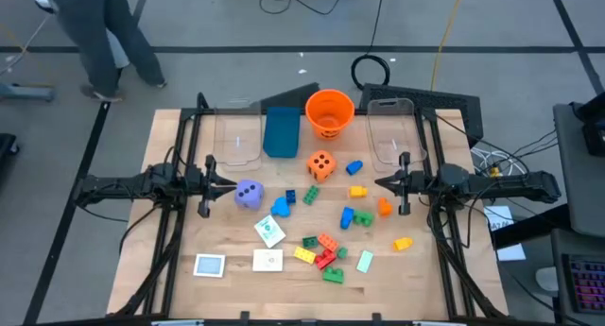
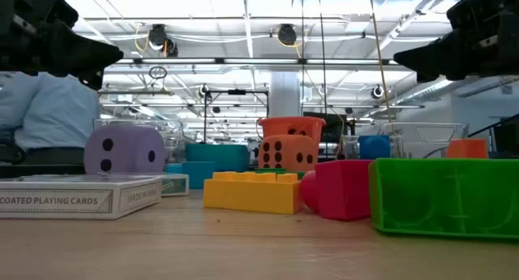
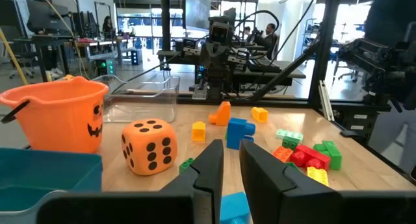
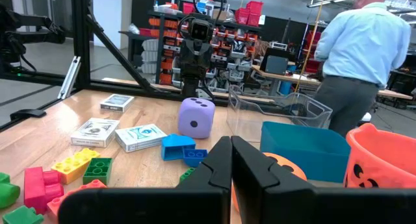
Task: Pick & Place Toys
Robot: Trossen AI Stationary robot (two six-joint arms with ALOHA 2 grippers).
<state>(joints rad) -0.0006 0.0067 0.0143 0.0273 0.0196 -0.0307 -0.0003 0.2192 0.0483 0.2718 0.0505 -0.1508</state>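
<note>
Flat white card box (image 2: 81, 196), side face: "COATED PLAYING CARDS" in dark capitals.
Same box, short end face: small print, too fine to read.
Orange plastic bucket (image 3: 57, 113): black jack-o'-lantern face, no words.
Other white card boxes (image 4: 95, 132): printed tops, not legible.

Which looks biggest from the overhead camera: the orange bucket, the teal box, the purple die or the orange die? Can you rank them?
1. Orange bucket and teal box: they look much alike in area, so I won't rank them.
2. Orange die and purple die: clearly smaller, and about the same size.
</note>
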